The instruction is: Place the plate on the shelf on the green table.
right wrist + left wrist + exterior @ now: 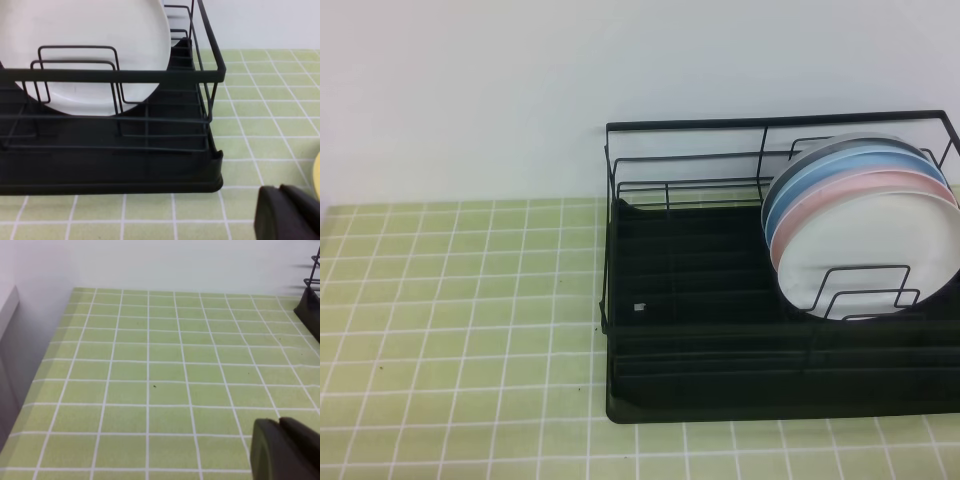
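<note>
Both hands were closed on nothing: the left hand showed only as a dark tip at five o'clock in its wrist view, over bare green desk, and the right hand likewise at five o'clock in its own view, just off the near corner of the dish rack. The white plate stood on edge at the front of the stack, at three o'clock in the high view, a pink plate and blue plates behind it. It looked stiff, glossy, likely slippery and breakable; its upper rim, clear of the wire dividers, seemed the best hold.
</note>
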`<move>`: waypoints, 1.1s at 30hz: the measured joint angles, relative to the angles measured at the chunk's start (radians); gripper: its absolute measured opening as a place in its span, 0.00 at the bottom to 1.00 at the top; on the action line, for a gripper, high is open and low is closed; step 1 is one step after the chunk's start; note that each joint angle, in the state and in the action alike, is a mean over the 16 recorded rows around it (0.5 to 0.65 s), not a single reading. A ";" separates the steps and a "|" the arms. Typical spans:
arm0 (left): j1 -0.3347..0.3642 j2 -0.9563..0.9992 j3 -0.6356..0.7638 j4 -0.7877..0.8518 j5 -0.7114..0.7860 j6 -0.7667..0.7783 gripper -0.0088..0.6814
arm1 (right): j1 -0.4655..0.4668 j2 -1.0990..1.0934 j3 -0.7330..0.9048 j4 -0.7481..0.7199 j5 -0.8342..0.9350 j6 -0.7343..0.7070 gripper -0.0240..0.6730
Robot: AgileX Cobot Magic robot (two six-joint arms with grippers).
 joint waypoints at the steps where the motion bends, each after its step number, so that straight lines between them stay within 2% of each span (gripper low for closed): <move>1: 0.000 0.000 0.000 0.000 0.000 0.000 0.01 | 0.000 0.000 0.000 0.000 0.000 0.000 0.03; 33: 0.000 0.001 0.000 0.000 0.000 0.000 0.01 | 0.000 0.000 0.000 -0.001 0.000 0.000 0.03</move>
